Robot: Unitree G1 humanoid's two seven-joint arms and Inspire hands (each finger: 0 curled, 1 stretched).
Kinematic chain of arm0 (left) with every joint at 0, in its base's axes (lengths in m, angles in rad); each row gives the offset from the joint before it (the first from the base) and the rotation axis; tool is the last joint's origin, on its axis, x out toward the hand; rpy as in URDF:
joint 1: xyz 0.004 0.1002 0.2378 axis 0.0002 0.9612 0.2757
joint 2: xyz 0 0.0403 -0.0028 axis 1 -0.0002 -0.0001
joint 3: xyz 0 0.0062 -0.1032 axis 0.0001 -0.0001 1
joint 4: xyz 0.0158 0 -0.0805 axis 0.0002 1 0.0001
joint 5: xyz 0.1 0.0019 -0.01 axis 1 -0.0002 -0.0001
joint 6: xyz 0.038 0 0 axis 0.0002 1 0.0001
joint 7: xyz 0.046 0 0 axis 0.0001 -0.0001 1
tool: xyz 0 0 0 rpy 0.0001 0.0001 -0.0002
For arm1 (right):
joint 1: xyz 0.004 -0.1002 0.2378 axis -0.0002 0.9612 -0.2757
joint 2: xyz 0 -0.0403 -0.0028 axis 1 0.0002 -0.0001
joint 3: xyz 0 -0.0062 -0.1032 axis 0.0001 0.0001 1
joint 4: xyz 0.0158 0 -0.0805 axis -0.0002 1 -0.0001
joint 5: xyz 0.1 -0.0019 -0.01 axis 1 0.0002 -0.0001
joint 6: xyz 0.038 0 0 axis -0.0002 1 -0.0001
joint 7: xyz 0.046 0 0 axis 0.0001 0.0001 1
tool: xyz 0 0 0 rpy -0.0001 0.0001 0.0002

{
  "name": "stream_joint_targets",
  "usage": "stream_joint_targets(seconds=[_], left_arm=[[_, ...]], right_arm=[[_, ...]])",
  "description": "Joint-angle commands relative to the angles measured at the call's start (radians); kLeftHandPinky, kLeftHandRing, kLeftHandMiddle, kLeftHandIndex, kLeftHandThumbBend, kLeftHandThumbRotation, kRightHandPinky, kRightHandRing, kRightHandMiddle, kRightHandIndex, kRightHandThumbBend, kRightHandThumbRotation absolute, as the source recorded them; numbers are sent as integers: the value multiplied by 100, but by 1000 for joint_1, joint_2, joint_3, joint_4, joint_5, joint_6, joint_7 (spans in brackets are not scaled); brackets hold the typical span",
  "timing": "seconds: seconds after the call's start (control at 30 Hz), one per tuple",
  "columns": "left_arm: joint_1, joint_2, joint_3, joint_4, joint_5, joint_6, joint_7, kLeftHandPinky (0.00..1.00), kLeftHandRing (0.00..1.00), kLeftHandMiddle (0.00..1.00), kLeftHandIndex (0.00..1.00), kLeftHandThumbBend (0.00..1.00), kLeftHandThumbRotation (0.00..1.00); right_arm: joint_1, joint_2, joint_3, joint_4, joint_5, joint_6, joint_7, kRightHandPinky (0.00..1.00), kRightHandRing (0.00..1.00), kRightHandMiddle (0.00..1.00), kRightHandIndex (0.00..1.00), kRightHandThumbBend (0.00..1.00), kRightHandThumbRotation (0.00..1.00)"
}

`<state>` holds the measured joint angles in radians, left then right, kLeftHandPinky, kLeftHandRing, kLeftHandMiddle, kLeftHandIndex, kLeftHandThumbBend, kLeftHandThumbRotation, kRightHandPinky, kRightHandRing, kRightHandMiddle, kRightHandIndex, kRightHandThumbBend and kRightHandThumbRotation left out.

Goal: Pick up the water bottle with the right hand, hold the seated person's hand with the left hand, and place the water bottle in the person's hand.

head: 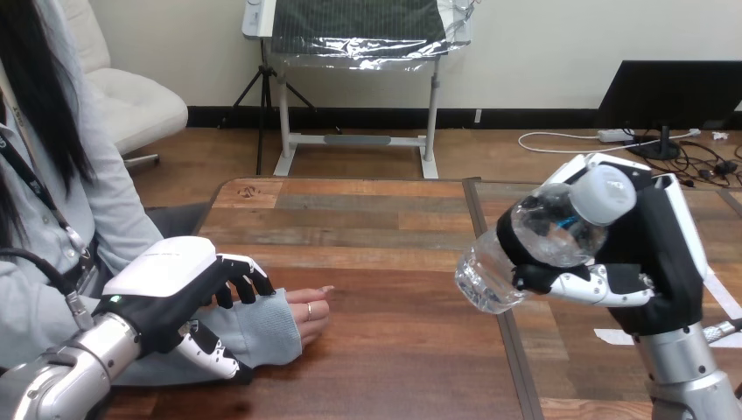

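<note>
A clear water bottle [512, 249] with a white cap is lifted above the table at the right, tilted with its cap up and to the right. My right hand [643, 262] is shut on it, fingers and thumb wrapped round its body. At the left, the person's hand [311, 315] rests on the table, curled, in a pale blue sleeve. My left hand [171, 293] lies over the person's wrist and forearm [262, 328]. Its fingers curl over the top of the sleeve and its thumb reaches under the near side.
The wooden table [385, 227] has a dark seam [490, 254] running front to back under the bottle. A strip of white tape [612, 334] lies on the table at the right, near my right forearm.
</note>
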<state>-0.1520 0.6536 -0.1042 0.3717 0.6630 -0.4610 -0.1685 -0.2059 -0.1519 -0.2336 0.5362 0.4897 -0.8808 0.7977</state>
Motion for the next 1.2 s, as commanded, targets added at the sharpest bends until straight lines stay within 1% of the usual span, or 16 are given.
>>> stream_joint_targets(seconds=[0.0,0.2,0.33,0.43,0.6,0.7,0.73,0.83,0.93,1.0,1.17], left_arm=[[-49,25,-31,66,10,-8,23,56,59,63,66,100,12],[-61,28,-50,101,15,-6,32,56,58,61,63,100,11],[-68,27,-64,125,26,-8,59,55,57,60,61,100,10],[-73,27,-75,141,32,-10,75,53,55,58,60,100,9],[-83,27,-92,167,47,-18,110,49,52,56,59,100,10],[-86,29,-101,172,51,-14,116,47,51,56,59,100,11],[-86,31,-104,176,55,-18,126,47,51,56,59,100,11],[-87,34,-109,180,60,-24,142,48,53,58,61,100,13],[-83,38,-111,170,67,-15,142,52,56,61,64,100,14],[-81,40,-113,162,73,-8,143,56,60,65,68,100,16],[-78,44,-114,162,77,-11,159,61,65,70,73,100,19]], right_arm=[[-35,4,1,-80,34,-5,-4,16,23,28,34,70,0],[-28,5,2,-102,49,5,-2,15,23,27,34,69,0],[-22,1,3,-120,57,18,0,15,22,27,35,69,0],[-19,0,3,-131,62,26,2,15,22,27,35,69,0],[-14,0,3,-147,70,36,6,15,21,28,36,69,0],[-11,-2,2,-156,63,35,-1,15,20,27,36,70,0],[-9,-2,2,-160,62,37,-2,15,20,27,36,70,0],[-6,-3,2,-170,66,44,-2,15,20,27,36,70,0],[-5,-4,1,-175,71,49,2,15,20,28,37,71,0],[-6,-5,-1,-176,70,49,2,15,20,28,37,71,0],[-6,-7,-4,-179,71,54,1,15,20,28,37,72,0]])
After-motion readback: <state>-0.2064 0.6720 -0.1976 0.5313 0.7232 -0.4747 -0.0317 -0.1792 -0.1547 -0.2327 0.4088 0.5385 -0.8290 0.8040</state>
